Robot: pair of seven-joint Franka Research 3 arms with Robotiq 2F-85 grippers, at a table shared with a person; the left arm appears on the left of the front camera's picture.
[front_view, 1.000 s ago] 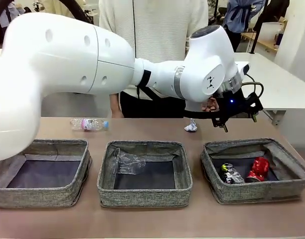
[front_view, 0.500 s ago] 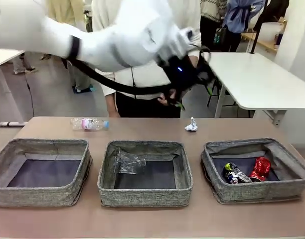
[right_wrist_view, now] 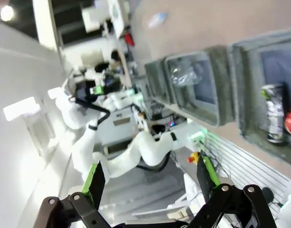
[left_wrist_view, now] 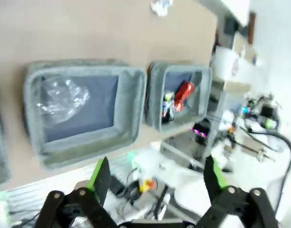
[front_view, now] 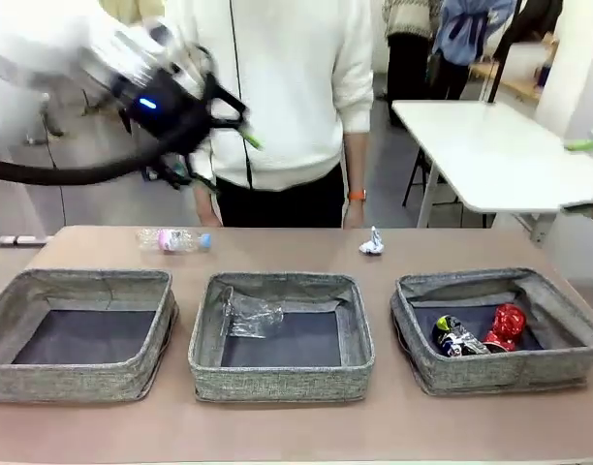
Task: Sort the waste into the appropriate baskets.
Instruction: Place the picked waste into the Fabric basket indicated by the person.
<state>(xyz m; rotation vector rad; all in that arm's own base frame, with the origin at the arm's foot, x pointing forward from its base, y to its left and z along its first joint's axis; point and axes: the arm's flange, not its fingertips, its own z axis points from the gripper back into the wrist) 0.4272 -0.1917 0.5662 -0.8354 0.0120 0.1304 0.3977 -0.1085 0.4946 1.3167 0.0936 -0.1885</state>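
Three grey woven baskets stand in a row: left (front_view: 83,383), middle (front_view: 282,383), right (front_view: 500,373). The right one holds a crushed red can (front_view: 507,325) and a dark printed can (front_view: 455,337). Crumpled clear plastic (front_view: 248,315) lies in the middle one. A clear bottle (front_view: 173,240) and a white paper wad (front_view: 371,243) lie on the table behind the baskets. My left gripper (front_view: 224,160) hangs open and empty, high above the bottle. My right gripper (front_view: 589,174) shows at the right edge, high up, open. In the left wrist view its fingers (left_wrist_view: 99,176) are spread, far above the middle basket (left_wrist_view: 131,137).
A person in a white sweater (front_view: 287,87) stands at the table's far edge, behind the middle. A white table (front_view: 500,155) stands at the back right. The brown tabletop (front_view: 277,254) between bottle and wad is bare. In the right wrist view the left arm (right_wrist_view: 93,90) shows far off.
My left arm has swung from above the right basket across to the upper left. The right gripper's green pad has come into view at the right edge. The waste lies as before.
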